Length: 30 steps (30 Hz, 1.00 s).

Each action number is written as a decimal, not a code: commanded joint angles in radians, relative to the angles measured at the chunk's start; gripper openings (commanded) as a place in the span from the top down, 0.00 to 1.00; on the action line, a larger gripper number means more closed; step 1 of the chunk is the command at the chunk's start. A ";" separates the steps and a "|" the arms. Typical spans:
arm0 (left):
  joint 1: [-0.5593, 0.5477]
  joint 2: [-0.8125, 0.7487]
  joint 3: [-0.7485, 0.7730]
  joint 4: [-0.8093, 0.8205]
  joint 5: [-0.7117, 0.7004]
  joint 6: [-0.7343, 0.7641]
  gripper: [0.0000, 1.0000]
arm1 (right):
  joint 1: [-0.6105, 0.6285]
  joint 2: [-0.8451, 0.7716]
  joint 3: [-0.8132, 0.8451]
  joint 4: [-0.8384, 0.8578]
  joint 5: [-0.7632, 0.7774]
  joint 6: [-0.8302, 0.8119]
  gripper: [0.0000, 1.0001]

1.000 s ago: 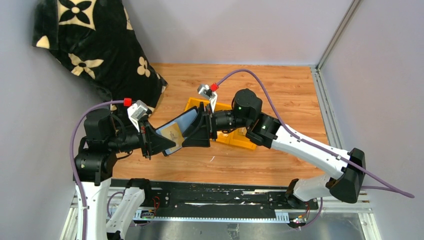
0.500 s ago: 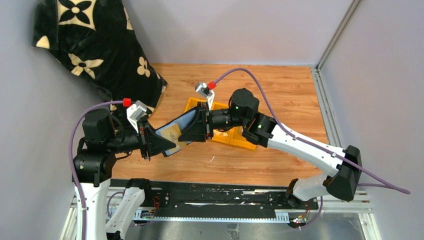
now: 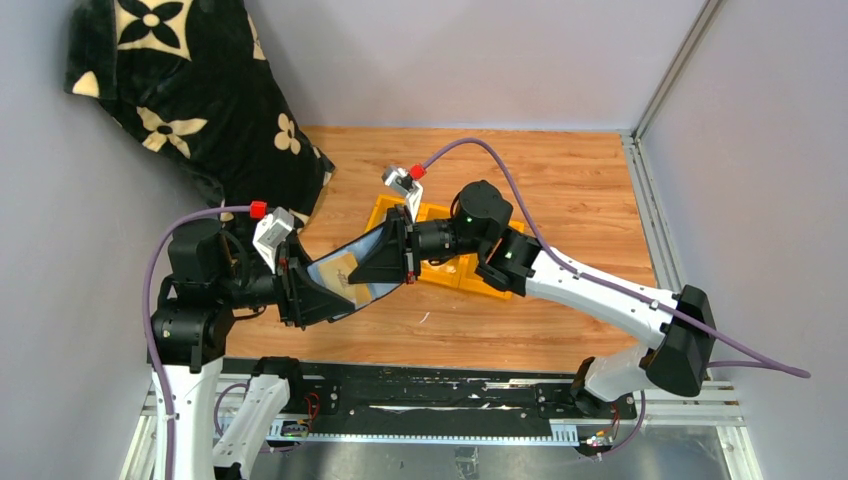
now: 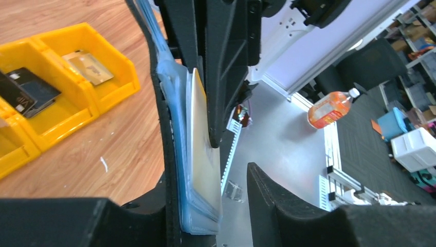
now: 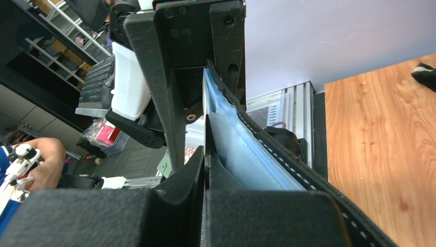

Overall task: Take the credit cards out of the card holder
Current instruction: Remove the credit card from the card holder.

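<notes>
The card holder [image 3: 362, 250] hangs open in the air between my two grippers, black outside, pale blue inside [image 4: 180, 154]. A tan credit card [image 4: 200, 149] sits in its inner pocket. My right gripper [image 5: 204, 159] reaches in from the right and is shut on the tan card's edge, its fingers [image 4: 223, 77] seen from above in the left wrist view. My left gripper [image 4: 226, 206] is open. The holder leans on its left finger, and the right finger [image 4: 288, 206] stands apart from the card. A black credit card [image 4: 25, 92] and a tan one [image 4: 87, 67] lie in the tray.
A yellow compartment tray [image 3: 480, 280] stands on the wooden table behind the grippers. A black cloth with pale flowers [image 3: 190, 90] hangs at the back left. Grey walls close in the left, back and right sides.
My right gripper has closed onto the tan card and shifted slightly left. The left gripper's jaws have come apart from their hold on the holder.
</notes>
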State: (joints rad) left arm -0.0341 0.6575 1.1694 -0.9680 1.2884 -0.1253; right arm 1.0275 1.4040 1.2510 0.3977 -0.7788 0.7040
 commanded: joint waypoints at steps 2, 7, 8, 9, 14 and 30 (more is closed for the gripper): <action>0.000 0.001 -0.006 -0.016 0.186 -0.014 0.68 | 0.011 -0.026 -0.021 0.112 -0.060 0.039 1.00; -0.001 0.012 0.015 -0.016 0.236 -0.022 0.87 | 0.010 -0.041 -0.049 0.139 -0.087 0.058 0.86; 0.000 0.011 0.017 -0.016 0.236 -0.022 0.88 | 0.009 -0.048 -0.056 0.141 -0.087 0.058 0.82; 0.000 0.008 0.020 -0.017 0.235 -0.022 0.89 | 0.009 -0.055 -0.063 0.149 -0.088 0.059 0.80; 0.000 0.008 0.028 -0.017 0.216 -0.033 0.90 | 0.003 -0.079 -0.079 0.187 -0.092 0.088 0.76; 0.000 0.009 0.054 -0.015 0.193 -0.066 0.81 | -0.044 -0.145 -0.140 0.252 -0.083 0.130 1.00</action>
State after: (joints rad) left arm -0.0341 0.6704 1.1950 -0.9554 1.4208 -0.1291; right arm 1.0069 1.3144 1.1336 0.5934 -0.8543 0.8215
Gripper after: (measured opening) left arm 0.173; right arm 0.006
